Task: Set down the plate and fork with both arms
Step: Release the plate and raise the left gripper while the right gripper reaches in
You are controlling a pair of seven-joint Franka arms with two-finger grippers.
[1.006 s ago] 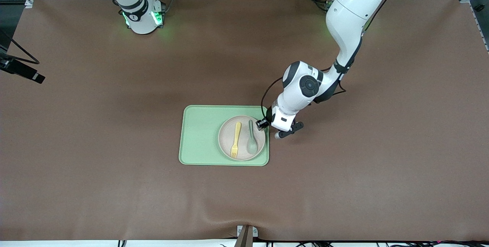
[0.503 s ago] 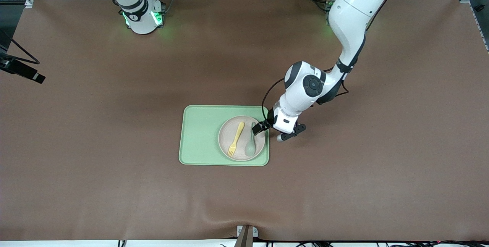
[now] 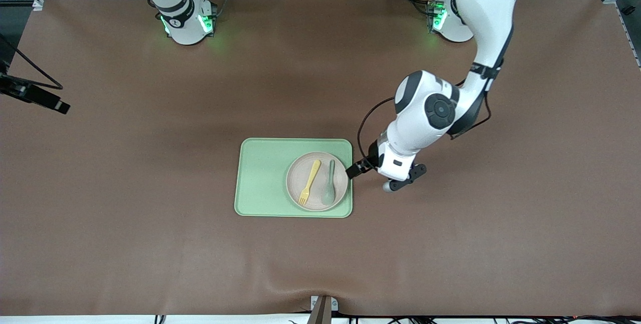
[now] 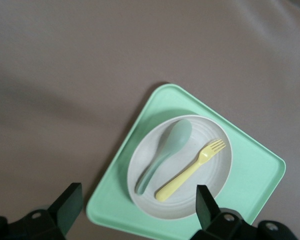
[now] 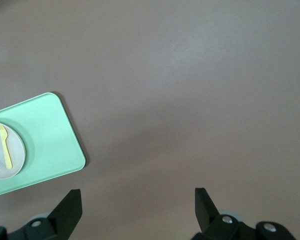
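Plate (image 3: 316, 182), 1 in number, round, shallow and matte beige-pink, lies on 1 rectangular light-green tray (image 3: 260, 179) with rounded corners, at the tray's end toward the left arm. On the plate rest 1 pale-yellow plastic fork (image 3: 309, 182) with short tines and 1 grey-green spoon (image 3: 329, 188), side by side. No legible writing appears on any of them. Table (image 3: 125, 164) bears a brown matte covering. Left gripper (image 4: 135, 210), fingers spread and empty, hangs over the table just beside the tray's edge. Right gripper (image 5: 135, 210), fingers likewise spread and empty, waits high above the table.
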